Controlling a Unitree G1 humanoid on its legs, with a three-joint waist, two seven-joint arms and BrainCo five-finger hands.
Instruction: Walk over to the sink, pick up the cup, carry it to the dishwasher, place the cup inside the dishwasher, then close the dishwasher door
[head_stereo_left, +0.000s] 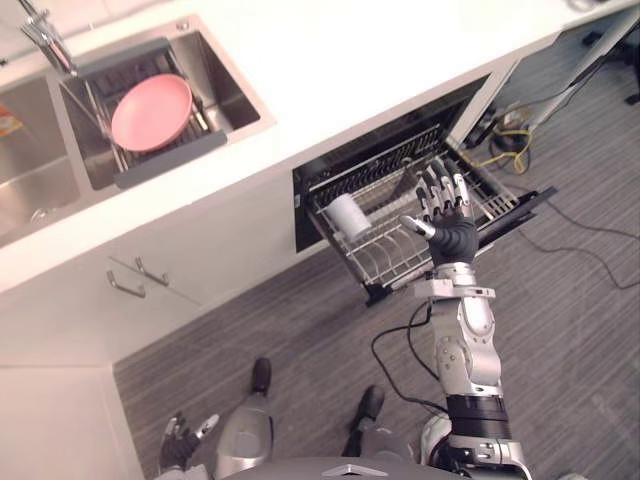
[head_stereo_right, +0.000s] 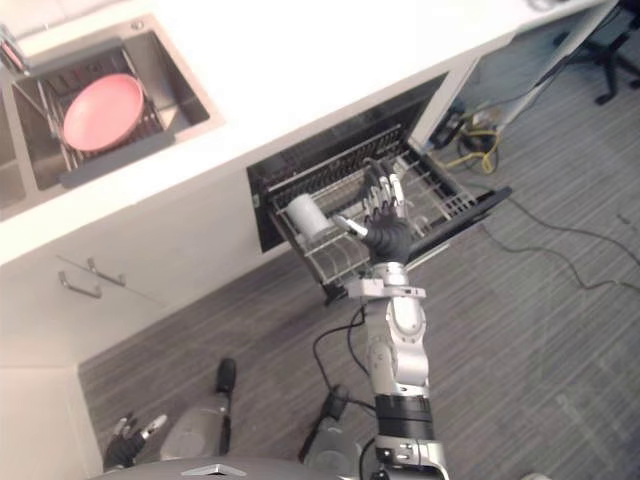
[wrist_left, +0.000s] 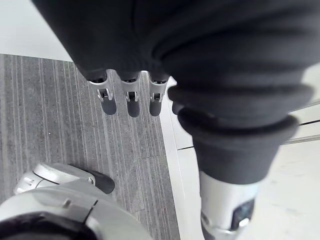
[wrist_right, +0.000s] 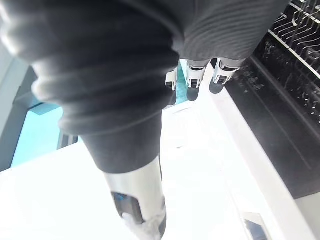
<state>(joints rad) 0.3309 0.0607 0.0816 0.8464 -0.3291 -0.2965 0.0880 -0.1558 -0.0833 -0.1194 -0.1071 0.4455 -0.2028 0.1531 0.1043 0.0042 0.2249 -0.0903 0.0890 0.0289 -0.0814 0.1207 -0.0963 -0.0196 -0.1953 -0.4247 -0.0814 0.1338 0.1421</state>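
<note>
A white cup (head_stereo_left: 348, 215) lies on its side at the left end of the pulled-out wire rack (head_stereo_left: 400, 255) of the dishwasher. The dishwasher door (head_stereo_left: 527, 203) hangs open under the rack. My right hand (head_stereo_left: 452, 235) is raised over the middle of the rack, to the right of the cup and apart from it. Its fingers (wrist_right: 192, 86) are straight and hold nothing. My left hand (head_stereo_left: 178, 443) hangs low beside my leg over the floor, fingers (wrist_left: 132, 102) relaxed and empty.
A pink plate (head_stereo_left: 150, 110) rests in a drainer inside the steel sink (head_stereo_left: 230, 95), with the faucet (head_stereo_left: 45, 38) beyond it. White countertop (head_stereo_left: 380, 50) runs above the dishwasher. Cabinet handles (head_stereo_left: 125, 285) stick out at left. Loose yellow and black cables (head_stereo_left: 510, 142) lie on the floor at right.
</note>
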